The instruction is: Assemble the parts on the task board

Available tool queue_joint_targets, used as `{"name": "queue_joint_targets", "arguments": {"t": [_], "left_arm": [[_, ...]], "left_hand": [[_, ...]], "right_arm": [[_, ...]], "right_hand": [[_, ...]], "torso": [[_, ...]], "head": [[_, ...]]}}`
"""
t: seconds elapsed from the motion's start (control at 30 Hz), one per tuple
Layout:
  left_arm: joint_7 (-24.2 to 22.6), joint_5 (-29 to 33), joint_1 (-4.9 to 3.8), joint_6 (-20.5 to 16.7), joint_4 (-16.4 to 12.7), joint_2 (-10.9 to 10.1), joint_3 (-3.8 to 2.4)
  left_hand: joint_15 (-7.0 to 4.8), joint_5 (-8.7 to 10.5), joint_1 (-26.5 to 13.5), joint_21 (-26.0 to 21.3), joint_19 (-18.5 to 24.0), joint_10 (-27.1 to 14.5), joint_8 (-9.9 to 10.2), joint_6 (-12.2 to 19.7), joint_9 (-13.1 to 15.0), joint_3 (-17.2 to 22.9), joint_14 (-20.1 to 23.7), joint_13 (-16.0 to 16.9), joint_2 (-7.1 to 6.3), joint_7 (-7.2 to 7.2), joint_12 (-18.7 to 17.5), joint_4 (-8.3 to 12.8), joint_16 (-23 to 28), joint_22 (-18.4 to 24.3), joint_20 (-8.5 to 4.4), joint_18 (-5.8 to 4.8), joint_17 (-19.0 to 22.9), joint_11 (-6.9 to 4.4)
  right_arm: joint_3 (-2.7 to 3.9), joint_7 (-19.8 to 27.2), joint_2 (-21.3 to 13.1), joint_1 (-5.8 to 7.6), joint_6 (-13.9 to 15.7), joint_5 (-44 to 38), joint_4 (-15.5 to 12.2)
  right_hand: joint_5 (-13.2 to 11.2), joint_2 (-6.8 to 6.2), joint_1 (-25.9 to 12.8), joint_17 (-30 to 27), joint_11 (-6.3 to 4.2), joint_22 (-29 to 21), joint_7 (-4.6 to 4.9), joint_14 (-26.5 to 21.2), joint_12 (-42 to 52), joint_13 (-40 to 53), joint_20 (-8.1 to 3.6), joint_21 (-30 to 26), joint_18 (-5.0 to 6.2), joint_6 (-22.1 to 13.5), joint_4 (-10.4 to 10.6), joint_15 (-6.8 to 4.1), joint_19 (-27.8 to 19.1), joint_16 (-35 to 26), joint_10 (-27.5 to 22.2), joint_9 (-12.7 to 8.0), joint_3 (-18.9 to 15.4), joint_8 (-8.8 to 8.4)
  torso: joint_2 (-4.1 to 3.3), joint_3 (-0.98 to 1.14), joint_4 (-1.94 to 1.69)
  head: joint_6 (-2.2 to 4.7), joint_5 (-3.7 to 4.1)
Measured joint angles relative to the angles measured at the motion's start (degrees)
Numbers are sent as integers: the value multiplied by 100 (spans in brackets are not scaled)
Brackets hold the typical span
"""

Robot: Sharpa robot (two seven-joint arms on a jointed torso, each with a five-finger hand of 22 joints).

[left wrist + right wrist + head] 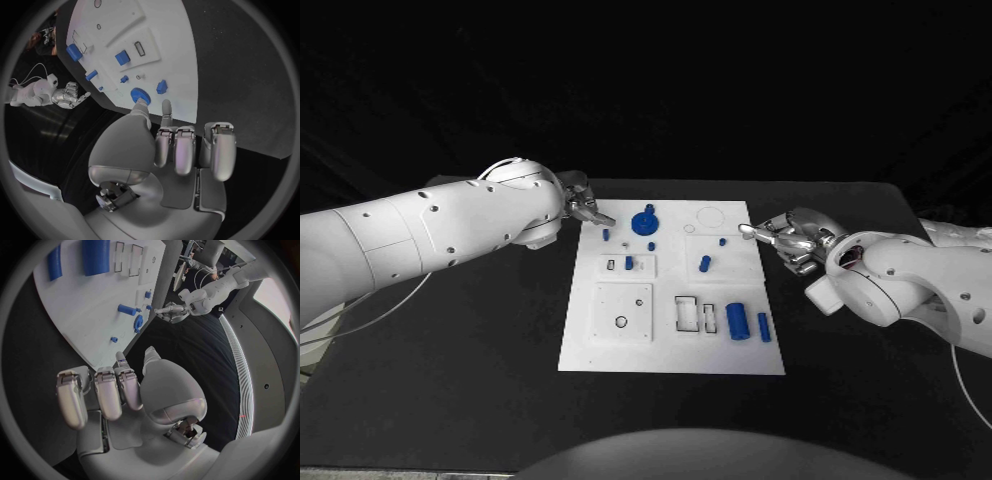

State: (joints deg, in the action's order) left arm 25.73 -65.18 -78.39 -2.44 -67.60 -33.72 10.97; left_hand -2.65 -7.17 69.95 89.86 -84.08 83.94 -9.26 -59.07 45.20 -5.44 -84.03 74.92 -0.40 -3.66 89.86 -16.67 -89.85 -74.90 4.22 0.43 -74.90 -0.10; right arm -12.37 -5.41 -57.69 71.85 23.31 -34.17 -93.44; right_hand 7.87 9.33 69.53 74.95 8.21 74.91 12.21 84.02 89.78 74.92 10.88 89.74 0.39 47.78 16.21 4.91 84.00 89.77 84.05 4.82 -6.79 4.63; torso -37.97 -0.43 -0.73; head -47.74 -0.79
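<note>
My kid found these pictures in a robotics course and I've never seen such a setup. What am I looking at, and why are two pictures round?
It is a robot with two white arms, each ending in a silver hand with many fingers. The square picture comes from a camera on its head, looking down at a black table. The two round pictures come from fisheye cameras at the wrists, behind each hand, so straight edges look bent.

On the table lies a white task board with small blue parts: a gear, some pegs and two bigger cylinders near the robot's side.

The left hand reaches the board's far left corner, fingertips close to the gear; the left wrist picture shows this up close. The right hand hovers at the board's right edge. Neither hand seems to hold anything.
</note>
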Motion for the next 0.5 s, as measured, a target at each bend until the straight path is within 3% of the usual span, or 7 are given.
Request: {"name": "queue_joint_targets", "arguments": {"t": [0.17,0.23,0.37,0.5], "left_arm": [[85,-31,0,120,71,22,2],[109,-39,0,154,96,25,2],[145,-50,0,203,120,25,2],[178,-56,0,261,180,59,30]], "left_hand": [[0,320,61,0,0,0,6,-21,-66,0,0,0,8,-21,0,0,0,0,0,0,-3,0],[0,416,118,0,0,0,29,-21,-77,-49,0,0,-49,-21,0,-11,0,0,0,0,-5,0],[0,423,-3,0,0,0,31,-21,-90,-170,0,0,-180,-21,0,-23,0,0,0,0,-4,0],[0,423,-295,0,0,0,32,-65,-106,-245,0,-1,-80,-20,0,-22,0,0,0,0,-4,0]], "right_arm": [[0,-4,0,0,-7,0,1],[0,-7,0,0,-11,0,3],[0,-15,0,-1,-23,0,5],[0,-23,0,-2,-31,0,10]], "right_hand": [[0,0,0,0,0,0,0,0,0,0,0,0,0,0,0,0,0,0,0,0,0,0],[0,0,0,-1,0,0,0,0,0,0,0,0,0,0,0,0,0,0,0,-1,0,0],[0,0,0,-1,0,0,0,0,0,0,0,0,0,0,0,0,0,0,0,-1,0,0],[0,0,0,-1,0,-1,0,0,0,0,0,0,0,0,0,0,0,0,0,-1,0,0]], "torso": [[2,1,-3],[2,1,-4],[2,1,-5],[5,1,-3]], "head": [[0,-1],[0,0],[4,2],[5,3]]}}
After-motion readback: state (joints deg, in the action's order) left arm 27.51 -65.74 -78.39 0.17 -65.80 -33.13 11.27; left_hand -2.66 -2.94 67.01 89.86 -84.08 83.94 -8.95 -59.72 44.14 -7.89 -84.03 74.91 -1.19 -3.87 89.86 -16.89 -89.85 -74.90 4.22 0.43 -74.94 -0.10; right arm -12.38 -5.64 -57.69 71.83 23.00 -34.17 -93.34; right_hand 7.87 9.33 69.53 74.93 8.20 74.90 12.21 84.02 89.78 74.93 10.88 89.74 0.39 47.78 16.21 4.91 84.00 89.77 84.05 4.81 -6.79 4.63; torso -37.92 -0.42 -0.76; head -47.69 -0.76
